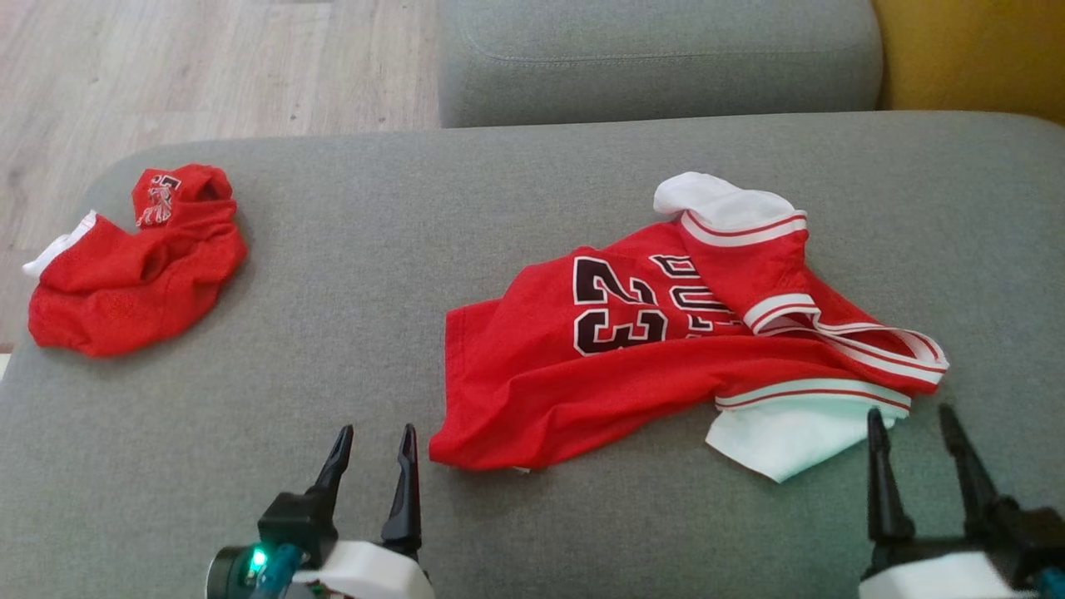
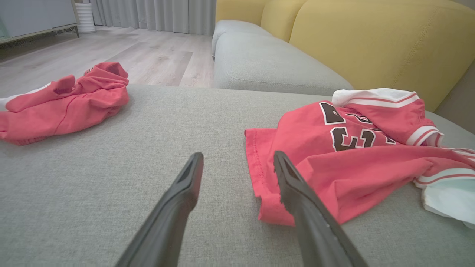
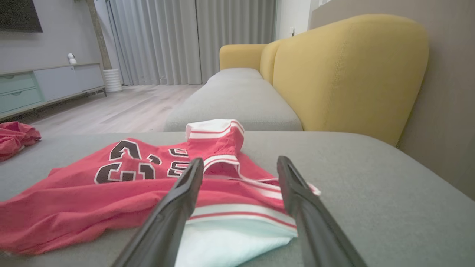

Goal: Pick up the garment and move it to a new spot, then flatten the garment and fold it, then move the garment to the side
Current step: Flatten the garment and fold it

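The garment (image 1: 582, 374) is a red jersey with a black "23" and white sleeves, lying crumpled on the grey sofa cushion (image 1: 374, 249), right of centre. My left gripper (image 1: 376, 433) is open just left of the jersey's lower hem corner, touching nothing. In the left wrist view the left gripper (image 2: 238, 155) is open, with its right finger over the edge of the jersey (image 2: 334, 174). My right gripper (image 1: 910, 413) is open at the near white sleeve. In the right wrist view the right gripper (image 3: 240, 161) has the jersey (image 3: 92, 193) and its striped white sleeve lying between and beyond the fingers.
A second crumpled red garment (image 1: 133, 274) lies at the cushion's far left edge. Another grey cushion (image 1: 657, 58) sits beyond, with a yellow backrest (image 1: 973, 50) to the right and wooden floor (image 1: 166, 66) past the left edge. Bare cushion lies between the two garments.
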Available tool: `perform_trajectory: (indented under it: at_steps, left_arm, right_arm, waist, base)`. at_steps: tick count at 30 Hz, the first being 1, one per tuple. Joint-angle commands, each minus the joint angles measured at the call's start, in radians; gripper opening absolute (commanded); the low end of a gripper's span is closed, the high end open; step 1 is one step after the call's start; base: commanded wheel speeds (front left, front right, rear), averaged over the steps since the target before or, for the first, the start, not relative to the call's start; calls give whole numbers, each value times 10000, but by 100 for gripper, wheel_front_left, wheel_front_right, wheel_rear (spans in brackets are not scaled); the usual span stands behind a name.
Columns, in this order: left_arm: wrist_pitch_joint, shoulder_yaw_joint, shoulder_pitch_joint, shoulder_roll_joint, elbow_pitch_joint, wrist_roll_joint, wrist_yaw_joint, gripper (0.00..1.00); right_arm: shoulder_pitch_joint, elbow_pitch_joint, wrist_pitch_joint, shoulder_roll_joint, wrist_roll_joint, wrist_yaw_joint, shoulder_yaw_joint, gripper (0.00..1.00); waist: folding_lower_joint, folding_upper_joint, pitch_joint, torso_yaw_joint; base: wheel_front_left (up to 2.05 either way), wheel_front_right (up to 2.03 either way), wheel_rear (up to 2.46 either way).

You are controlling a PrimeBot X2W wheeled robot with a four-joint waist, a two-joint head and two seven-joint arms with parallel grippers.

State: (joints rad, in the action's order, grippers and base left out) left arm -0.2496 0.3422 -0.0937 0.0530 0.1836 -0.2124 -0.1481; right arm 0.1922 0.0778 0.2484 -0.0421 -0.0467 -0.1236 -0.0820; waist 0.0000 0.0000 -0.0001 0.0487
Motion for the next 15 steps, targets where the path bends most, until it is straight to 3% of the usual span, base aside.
perform_trajectory:
  at_steps: [1,9,15]
  left_arm:
    - [-122,-372,313,-28,-303,94,29,100]
    - [-122,-365,521,-28,-269,91,41,100]
    - [-122,264,1639,-28,232,-29,329,100]
  right_arm:
    - [-115,-252,131,-83,-157,-71,218,100]
    - [-31,-67,132,-82,-278,-71,445,100]
    - [-334,-159,133,-82,-225,-71,549,100]
  waist:
    - [0,0,-15,10]
    - [0,0,41,-75]
    - [0,0,555,-137]
  base:
    - [0,0,0]
    - [0,0,0]
    - [0,0,0]
